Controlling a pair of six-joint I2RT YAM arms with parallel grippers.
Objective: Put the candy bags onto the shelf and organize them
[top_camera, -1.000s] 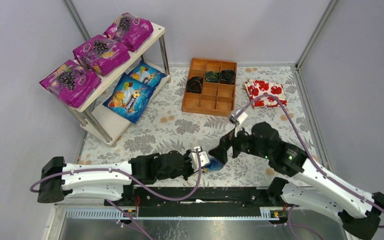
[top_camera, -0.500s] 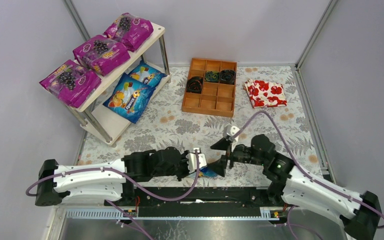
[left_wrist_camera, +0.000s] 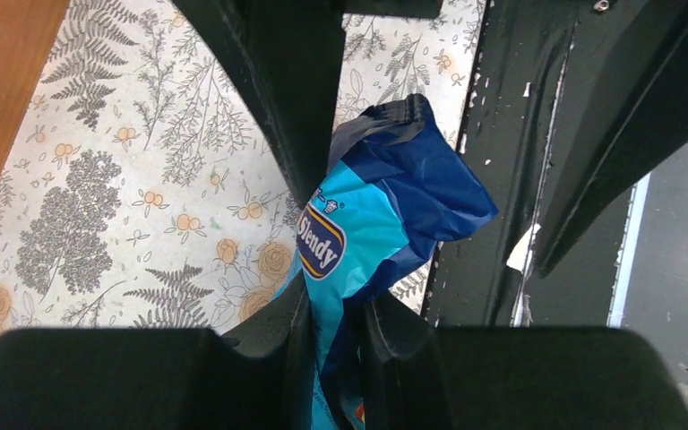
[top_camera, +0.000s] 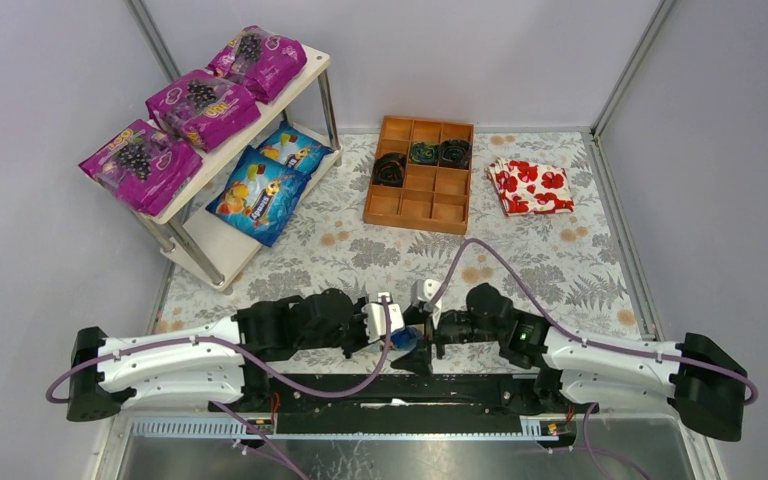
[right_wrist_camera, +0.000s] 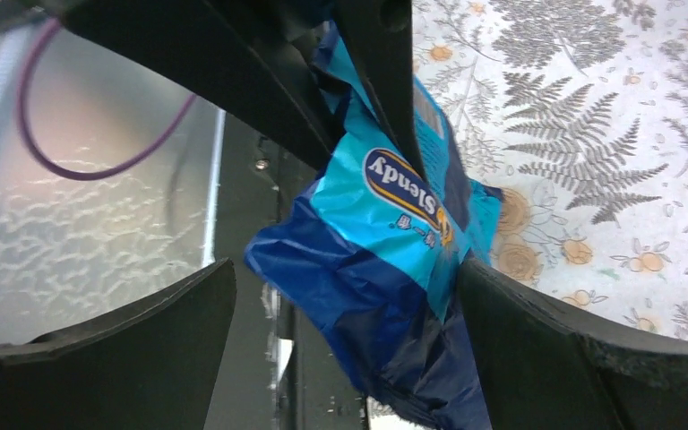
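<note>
The left gripper (left_wrist_camera: 333, 324) pinches a crinkled, glossy blue Slendy candy bag (left_wrist_camera: 385, 202) at the near edge of the fern-printed tablecloth (left_wrist_camera: 125, 179). The right gripper (right_wrist_camera: 345, 278) straddles the bag's dark-blue end, jaws spread wide. The cream-board shelf (top_camera: 208, 243) stands well apart.

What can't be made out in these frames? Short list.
- Top view: blue candy bag mostly hidden by left tool and right tool; only a small patch shows.
- Left wrist: bag's lower end runs off the bottom edge.
- Right wrist: whether the open right tool touches the bag; outlines overlap.
- Top view: rear of the shelf lower board, covered by the upper board.
- Top view: dark coils in the tray, too small to identify.
</note>
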